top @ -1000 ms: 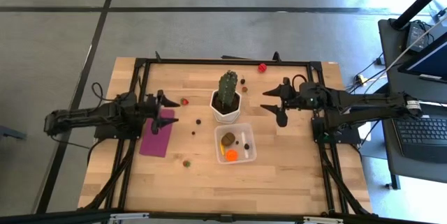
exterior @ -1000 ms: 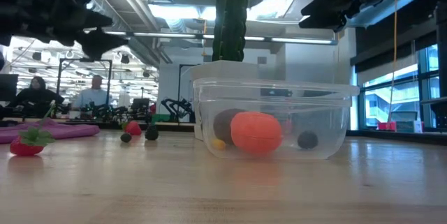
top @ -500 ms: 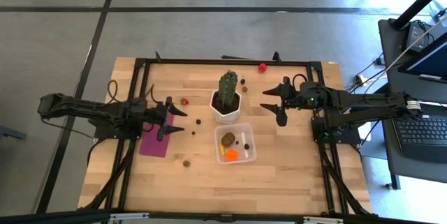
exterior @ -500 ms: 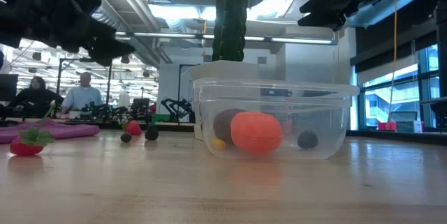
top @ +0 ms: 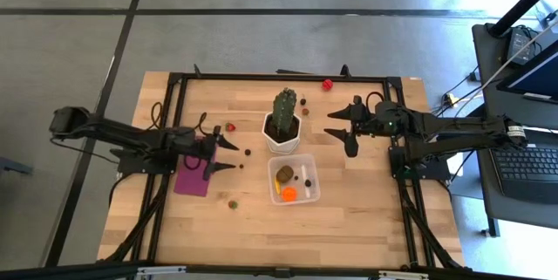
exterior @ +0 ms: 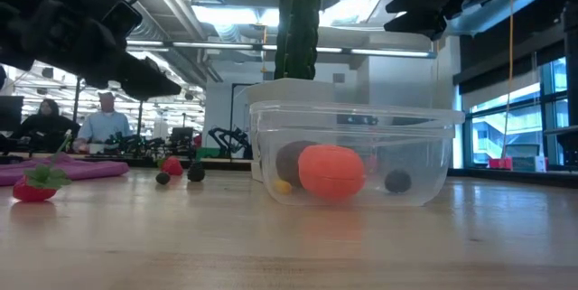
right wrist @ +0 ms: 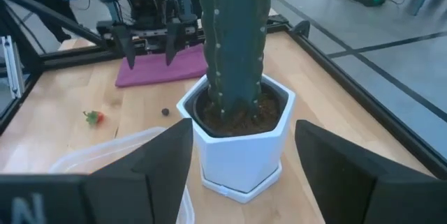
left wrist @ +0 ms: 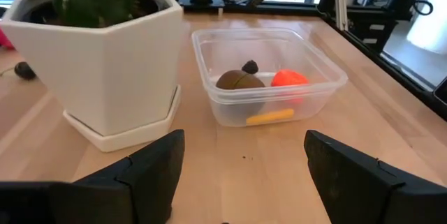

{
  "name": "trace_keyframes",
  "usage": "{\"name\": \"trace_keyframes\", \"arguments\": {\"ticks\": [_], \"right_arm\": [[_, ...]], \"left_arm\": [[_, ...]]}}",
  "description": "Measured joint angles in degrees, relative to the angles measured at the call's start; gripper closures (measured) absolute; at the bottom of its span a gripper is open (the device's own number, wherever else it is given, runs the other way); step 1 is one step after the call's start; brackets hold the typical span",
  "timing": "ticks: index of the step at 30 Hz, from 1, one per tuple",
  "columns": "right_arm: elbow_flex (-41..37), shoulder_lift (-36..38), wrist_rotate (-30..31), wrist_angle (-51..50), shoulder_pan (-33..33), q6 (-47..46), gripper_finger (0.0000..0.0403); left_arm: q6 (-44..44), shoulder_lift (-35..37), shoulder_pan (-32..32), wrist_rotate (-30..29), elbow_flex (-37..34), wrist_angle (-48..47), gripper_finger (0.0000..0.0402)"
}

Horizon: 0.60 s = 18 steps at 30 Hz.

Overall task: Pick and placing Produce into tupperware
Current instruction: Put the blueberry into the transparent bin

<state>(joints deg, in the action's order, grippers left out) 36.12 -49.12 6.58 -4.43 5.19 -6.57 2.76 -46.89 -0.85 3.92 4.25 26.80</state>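
- Small clear square plastic tupperware (top: 294, 180), lower centre of the high view, holds brown, orange and dark produce pieces (left wrist: 239, 81); their exact kinds are unclear.
- Left gripper (top: 228, 153) is spread wide beside the flat magenta rectangle (top: 193, 175); right gripper (top: 341, 130) is wide, right of the white cactus pot (top: 282, 137).
- Loose red piece (top: 231, 126) lies on the light wooden table (top: 366, 219).
- Seated people appear far left in the low view.

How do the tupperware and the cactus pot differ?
The tupperware is clear, so the produce inside shows through its walls; the cactus pot is opaque white. The tupperware is low and square with rounded corners; the pot is taller and six-sided. The tupperware holds an orange piece and a brown piece; the pot holds a green cactus. Both stand upright near the middle of the table.
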Motion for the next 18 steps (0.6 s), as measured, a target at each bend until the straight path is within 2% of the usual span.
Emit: {"name": "trace_keyframes", "arguments": {"ticks": [13,18], "right_arm": [[0.00,0.00,-0.01,-0.04,0.00,-2.01,0.0150],[0.00,0.00,-0.01,-0.10,0.00,-2.01,0.0150]], "left_arm": [[-0.39,-13.21,-1.39,-1.07,0.00,10.66,0.0114],[-0.39,-17.52,-1.39,-1.46,0.02,11.24,0.0114]]}}
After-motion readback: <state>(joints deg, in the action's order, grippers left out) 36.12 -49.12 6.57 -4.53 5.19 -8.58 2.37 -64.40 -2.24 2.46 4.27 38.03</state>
